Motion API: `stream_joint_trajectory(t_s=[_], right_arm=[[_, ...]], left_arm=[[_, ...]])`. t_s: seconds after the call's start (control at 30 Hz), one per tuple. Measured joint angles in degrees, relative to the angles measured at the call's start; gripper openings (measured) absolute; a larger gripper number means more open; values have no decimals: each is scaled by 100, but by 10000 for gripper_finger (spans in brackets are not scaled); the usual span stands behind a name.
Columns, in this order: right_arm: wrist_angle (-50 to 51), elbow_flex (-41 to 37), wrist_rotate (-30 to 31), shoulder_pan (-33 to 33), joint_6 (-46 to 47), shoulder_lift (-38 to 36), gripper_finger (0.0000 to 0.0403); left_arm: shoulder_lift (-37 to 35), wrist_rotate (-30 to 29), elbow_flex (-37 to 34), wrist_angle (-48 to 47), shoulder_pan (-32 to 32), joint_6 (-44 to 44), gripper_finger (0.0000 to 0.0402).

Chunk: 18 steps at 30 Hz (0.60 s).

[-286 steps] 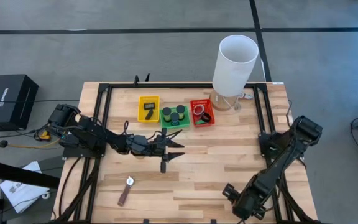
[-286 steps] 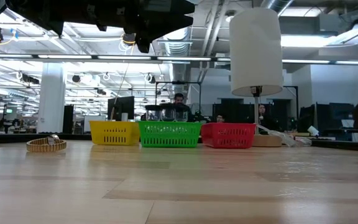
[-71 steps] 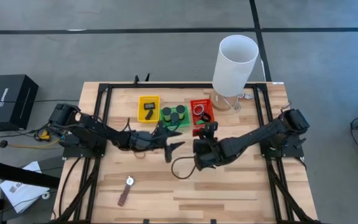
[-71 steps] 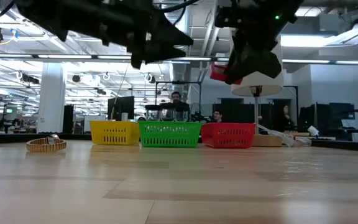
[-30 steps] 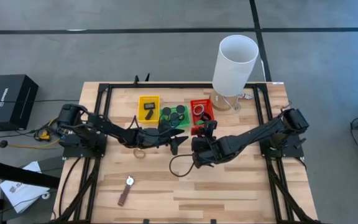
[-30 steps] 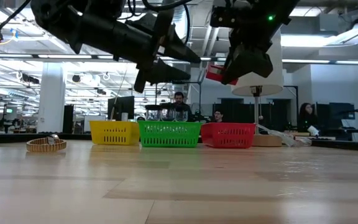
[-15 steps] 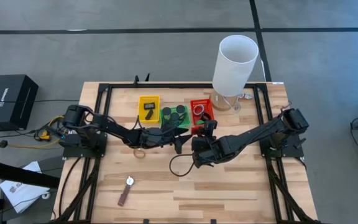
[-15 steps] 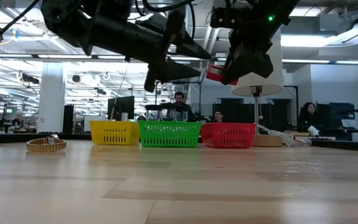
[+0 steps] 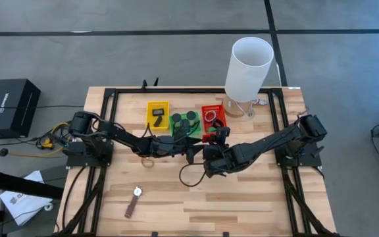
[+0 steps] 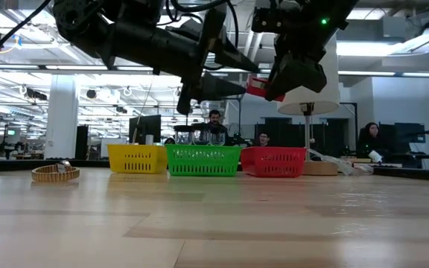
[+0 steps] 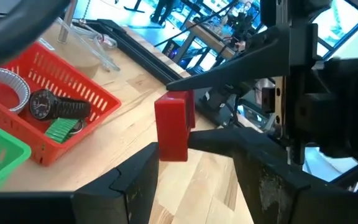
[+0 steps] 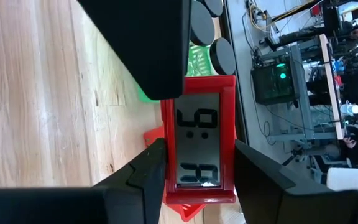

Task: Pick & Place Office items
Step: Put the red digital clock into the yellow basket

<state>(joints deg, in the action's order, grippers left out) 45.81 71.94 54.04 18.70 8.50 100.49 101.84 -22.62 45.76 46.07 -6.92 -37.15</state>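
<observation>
A red rectangular digital clock is held by my right gripper in the air near the red tray. It shows in the left wrist view as a red block and in the low view high above the table. My left gripper is open and points at the clock from the table's left. Its two fingers stand apart just short of the clock. One left finger hides the clock's far end in the right wrist view. Whether it touches the clock, I cannot tell. My right gripper pinches the red clock between its two fingers, one on each long edge, at the clock's near end. The display faces the wrist camera. The clock is lifted clear of the table, in front of the red tray.
The yellow tray holds black rectangles, the green tray dark cylinders, and the red tray a watch, a green clip and a ring. The tall white cylinder stands at the far right. A brown-strapped watch and a thin ring lie on the table's near left.
My left gripper has moved toward the table's right, closing on the red clock held by my right gripper, and has stayed open. My right gripper and the clock have moved up and toward the red tray.
</observation>
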Motion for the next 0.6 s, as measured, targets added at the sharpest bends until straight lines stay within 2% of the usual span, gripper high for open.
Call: stream_joint_trajectory(t_s=[0.47, 0.6], right_arm=[[-41, 0, -17, 4, 8, -2, 151], [-317, 0, -20, 4, -38, -2, 153]], left_arm=[[-4, -2, 0, -92, 190, 77, 199], [-5, -2, 0, -97, 259, 84, 199]])
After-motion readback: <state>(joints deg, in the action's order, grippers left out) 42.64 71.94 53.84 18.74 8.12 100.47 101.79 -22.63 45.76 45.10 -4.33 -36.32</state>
